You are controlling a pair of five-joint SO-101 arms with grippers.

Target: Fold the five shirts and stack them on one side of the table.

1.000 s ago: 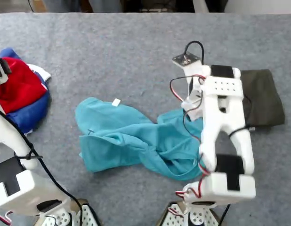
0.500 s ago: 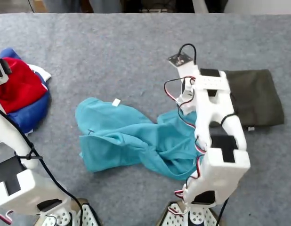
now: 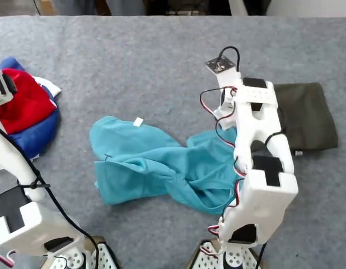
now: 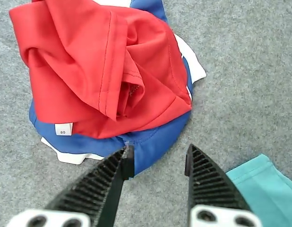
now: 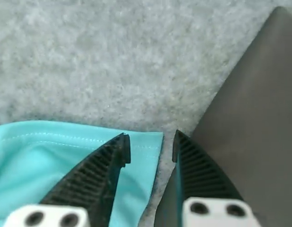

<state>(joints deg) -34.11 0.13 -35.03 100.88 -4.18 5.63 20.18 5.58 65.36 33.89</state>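
Grey felt-covered table [image 3: 134,61]. A crumpled teal knit shirt [image 3: 150,165] lies unfolded at the table's middle, with a small white tag at its far edge. A dark olive shirt, folded flat [image 3: 307,115], sits at the right side, just beside the teal one.

At the left edge is a loose pile: a rumpled red shirt [image 4: 98,66] on top, a blue shirt [image 4: 150,146] under it, and a white garment [image 4: 70,156] showing at the bottom.

Right gripper [image 5: 150,142]: jaws a narrow gap apart, nothing between them. The tips hang over the corner of the teal hem, where it meets the olive shirt's edge.

Left gripper [image 4: 158,153]: jaws apart, wider than the right's, holding nothing. It is poised above the near edge of the blue shirt; it is not touching it.
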